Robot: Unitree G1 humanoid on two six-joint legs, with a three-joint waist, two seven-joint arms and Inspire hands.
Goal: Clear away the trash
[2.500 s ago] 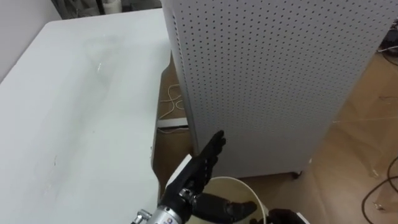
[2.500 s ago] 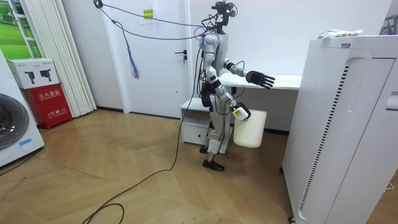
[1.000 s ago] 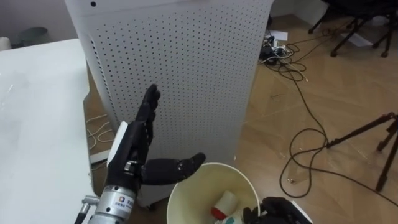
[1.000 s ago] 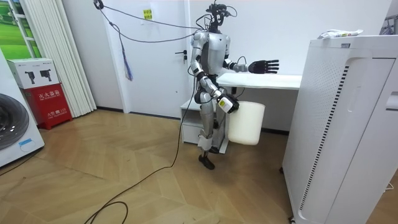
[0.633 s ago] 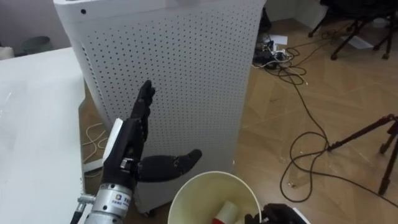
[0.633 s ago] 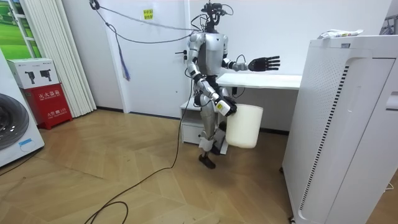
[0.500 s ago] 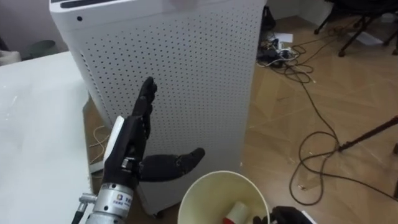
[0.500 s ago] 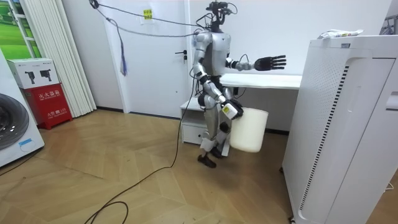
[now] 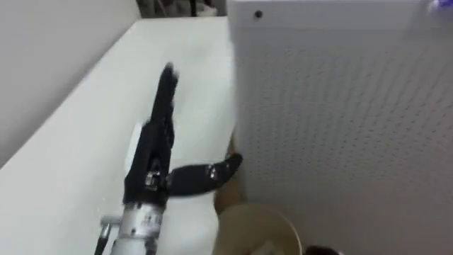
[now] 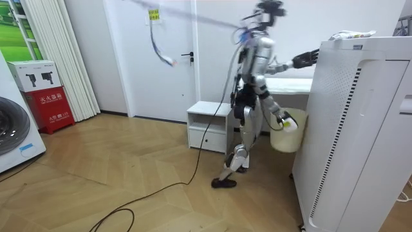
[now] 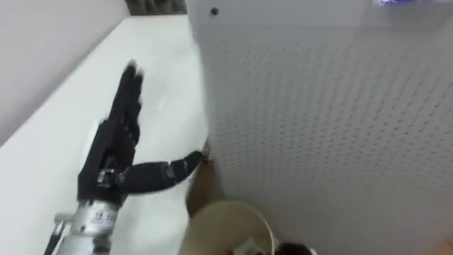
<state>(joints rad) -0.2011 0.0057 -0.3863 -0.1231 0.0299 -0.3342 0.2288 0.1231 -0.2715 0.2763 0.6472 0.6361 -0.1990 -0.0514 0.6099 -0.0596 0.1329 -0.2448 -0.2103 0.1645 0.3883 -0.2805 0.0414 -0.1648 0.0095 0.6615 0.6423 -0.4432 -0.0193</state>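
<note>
Left eye view shows the left hand (image 9: 148,166), fingers straight and empty, over the table (image 9: 85,120), perforated cabinet (image 9: 347,106) beside the bucket (image 9: 244,227).

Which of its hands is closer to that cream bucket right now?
Right. The right hand is at the rim of the bucket, low at the robot's side. The left hand is raised, fingers straight, over the white table, above and left of the bucket.

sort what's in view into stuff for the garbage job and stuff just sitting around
For the job: cream bin, carried at the right hand; left hand, open, held out.
Just there: white table; perforated white cabinet; low white cabinet; washing machine; red box.
</note>
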